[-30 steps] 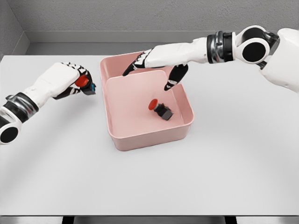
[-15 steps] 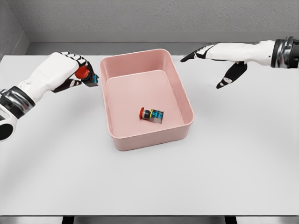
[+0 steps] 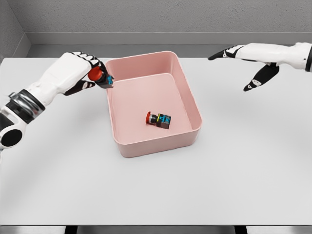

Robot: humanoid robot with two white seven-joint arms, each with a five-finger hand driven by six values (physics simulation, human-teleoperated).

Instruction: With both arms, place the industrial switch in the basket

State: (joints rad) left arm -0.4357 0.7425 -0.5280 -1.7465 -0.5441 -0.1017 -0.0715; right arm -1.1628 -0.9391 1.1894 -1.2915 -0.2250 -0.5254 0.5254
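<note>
A pink basket [image 3: 187, 100] sits on the white table [image 3: 156, 185], a little above the middle of the frame. One switch [image 3: 159, 119] with a red button lies on its side on the basket floor, toward the lower right part. At the upper left, the left hand [image 3: 82, 73] is curled around a second switch [image 3: 101, 77], its red button showing between the fingers, held at the basket's upper-left rim. At the upper right, the right hand [image 3: 251, 66] hangs above the table, well apart from the basket, fingers spread and holding nothing, thumb pointing down.
</note>
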